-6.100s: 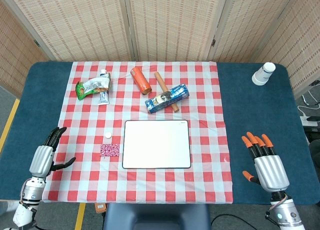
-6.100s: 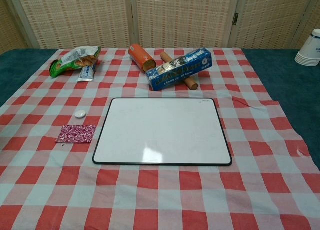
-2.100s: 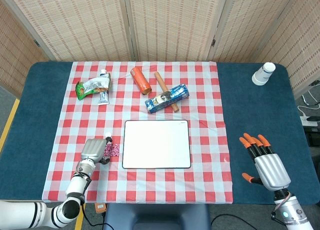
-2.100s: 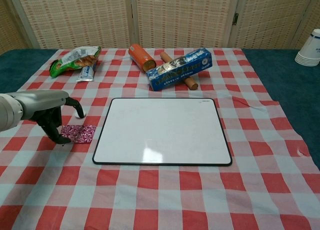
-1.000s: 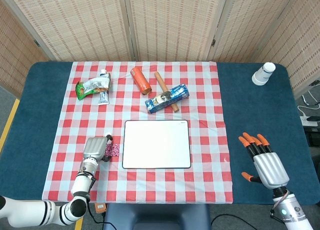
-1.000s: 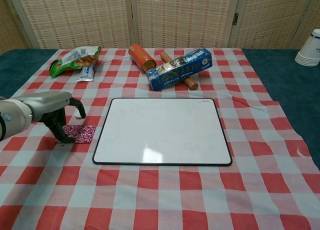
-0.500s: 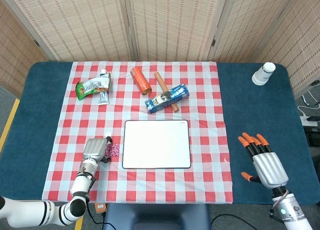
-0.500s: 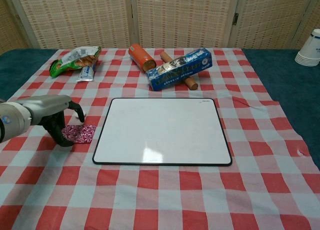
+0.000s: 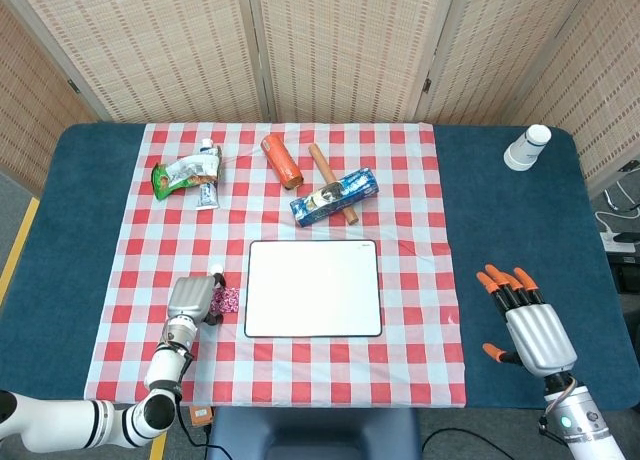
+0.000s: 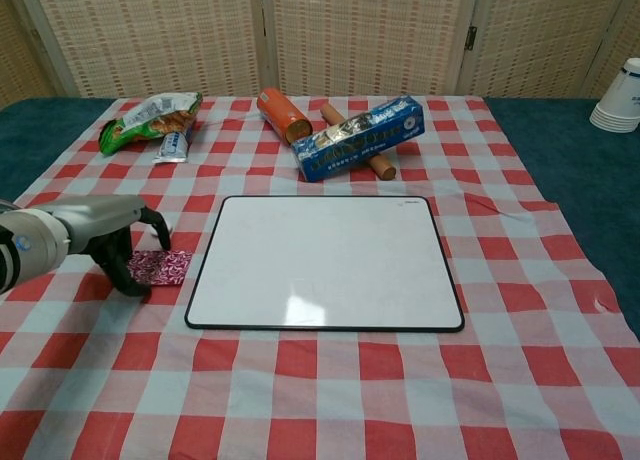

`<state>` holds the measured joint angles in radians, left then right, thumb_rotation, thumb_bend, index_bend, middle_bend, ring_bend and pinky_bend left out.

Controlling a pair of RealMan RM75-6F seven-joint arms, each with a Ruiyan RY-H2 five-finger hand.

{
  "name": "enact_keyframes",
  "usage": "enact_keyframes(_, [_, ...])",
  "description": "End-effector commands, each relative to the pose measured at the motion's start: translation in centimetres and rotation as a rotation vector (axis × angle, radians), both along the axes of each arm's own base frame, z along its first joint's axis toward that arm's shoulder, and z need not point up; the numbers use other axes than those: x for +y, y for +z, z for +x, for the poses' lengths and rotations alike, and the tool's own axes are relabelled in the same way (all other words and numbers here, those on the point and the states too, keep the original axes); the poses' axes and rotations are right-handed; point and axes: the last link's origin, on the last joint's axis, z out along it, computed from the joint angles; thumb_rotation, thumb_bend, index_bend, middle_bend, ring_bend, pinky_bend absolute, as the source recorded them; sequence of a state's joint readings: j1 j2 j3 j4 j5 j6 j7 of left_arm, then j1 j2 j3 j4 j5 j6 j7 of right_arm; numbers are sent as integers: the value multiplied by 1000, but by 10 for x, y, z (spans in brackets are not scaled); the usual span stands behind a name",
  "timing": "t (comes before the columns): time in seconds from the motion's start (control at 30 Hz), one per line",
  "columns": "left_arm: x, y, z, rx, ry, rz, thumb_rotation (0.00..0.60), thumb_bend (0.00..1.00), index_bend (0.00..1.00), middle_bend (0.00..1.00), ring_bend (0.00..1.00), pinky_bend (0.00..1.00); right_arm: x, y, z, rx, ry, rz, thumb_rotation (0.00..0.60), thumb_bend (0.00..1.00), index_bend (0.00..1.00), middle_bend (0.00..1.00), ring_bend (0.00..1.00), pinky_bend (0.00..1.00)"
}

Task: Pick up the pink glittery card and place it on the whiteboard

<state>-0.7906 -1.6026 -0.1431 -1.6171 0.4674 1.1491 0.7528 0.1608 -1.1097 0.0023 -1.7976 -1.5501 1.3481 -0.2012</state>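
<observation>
The left hand's dark fingers curl down over the left part of the pink card. They bend around the card's left end and touch it, but I cannot tell if they are pinching it. The card lies flat on the checked cloth, with its right end sticking out from under the fingers. It is just left of the whiteboard, not on it. In the head view only a small bit of card shows at the right of the left hand.

The left hand is silver on the back, and its arm goes off to the near left.

A small white cap sits on the cloth just past the left hand's fingertips.

The right hand is far off to the right, over the blue table. Its orange fingertips are spread apart, and it holds nothing. It does not show in the chest view.

At the far side of the cloth lie a green snack bag with a tube beside it, an orange can on its side, a blue box and a wooden rolling pin under the box. White cups stand at the far right corner of the table.
</observation>
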Motion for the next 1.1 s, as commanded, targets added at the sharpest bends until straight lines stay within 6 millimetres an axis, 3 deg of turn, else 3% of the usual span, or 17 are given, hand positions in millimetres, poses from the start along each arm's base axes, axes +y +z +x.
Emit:
enact_keyframes(0.03, [0, 0, 0, -3, 3, 1, 600, 234, 316, 1000, 1000, 997, 0, 0, 0, 0, 0, 0, 600, 46, 0, 7, 0, 0])
enact_keyframes(0.33, [0, 0, 0, 2, 2, 5, 600, 237, 385, 1000, 1000, 1000, 1, 1, 0, -2, 1, -2, 600, 46, 0, 7, 0, 0])
enact_keyframes(0.83, [1, 5, 2, -6, -5, 24, 600, 236, 396, 1000, 1000, 1000, 1, 2, 0, -8, 2, -4, 600, 46, 0, 7, 0, 0])
enact_keyframes(1.1, [-1, 17, 26, -41, -63, 31, 600, 236, 395, 1000, 1000, 1000, 1, 3, 0, -11, 3, -1, 600, 46, 0, 7, 0, 0])
